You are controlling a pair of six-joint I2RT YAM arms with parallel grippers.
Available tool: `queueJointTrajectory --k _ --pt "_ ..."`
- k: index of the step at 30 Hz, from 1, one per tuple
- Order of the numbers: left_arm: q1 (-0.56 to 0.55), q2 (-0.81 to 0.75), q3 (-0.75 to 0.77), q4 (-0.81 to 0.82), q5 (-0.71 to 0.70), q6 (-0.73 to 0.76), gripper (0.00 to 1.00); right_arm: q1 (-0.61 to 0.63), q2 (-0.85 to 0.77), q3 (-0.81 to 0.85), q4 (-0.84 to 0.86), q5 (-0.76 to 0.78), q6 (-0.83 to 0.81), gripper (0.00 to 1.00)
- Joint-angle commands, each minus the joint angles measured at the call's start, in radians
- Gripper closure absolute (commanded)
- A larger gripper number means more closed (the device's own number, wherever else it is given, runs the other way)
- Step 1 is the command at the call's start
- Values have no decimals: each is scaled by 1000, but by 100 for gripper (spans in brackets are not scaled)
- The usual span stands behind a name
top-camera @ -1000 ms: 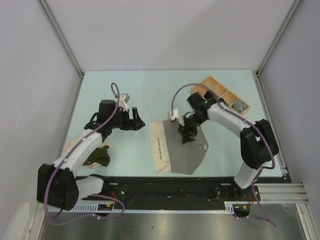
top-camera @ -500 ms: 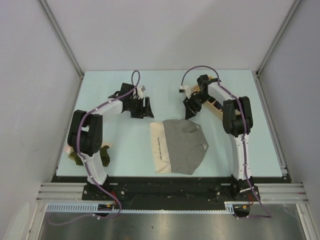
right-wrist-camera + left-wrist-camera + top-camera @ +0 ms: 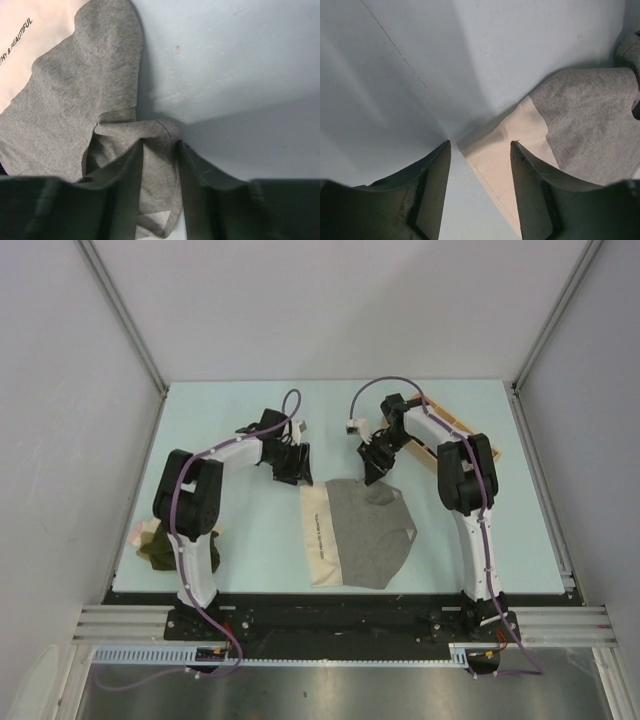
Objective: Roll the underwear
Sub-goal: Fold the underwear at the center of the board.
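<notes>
Our left arm and right arm are built alike: white tubular links joined by bulky black joint housings. A purple cable runs along each one and loops free near the wrist. Our jaws are dark, matte, flat-faced blades with rounded tips. At six o'clock our bases bolt onto a black rail.

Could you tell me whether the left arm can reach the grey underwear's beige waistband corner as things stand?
Probably yes: the left gripper hangs open right at the corner of the beige waistband of the grey underwear, with nothing in between.
</notes>
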Motion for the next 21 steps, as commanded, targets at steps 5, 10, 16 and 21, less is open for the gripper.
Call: queueJointTrajectory --k 5,10,16,21 --pt "-22 33 34 -38 25 33 72 7 -7 -10 10 23 24 83" --pt "-22 -14 23 -8 12 21 100 -7 -36 -12 39 20 47 98" --pt "-14 -103 36 28 -103 -1 100 -1 -117 -73 157 151 107 100" --pt "-11 -137 33 54 -160 -9 100 3 -177 -116 258 273 150 100"
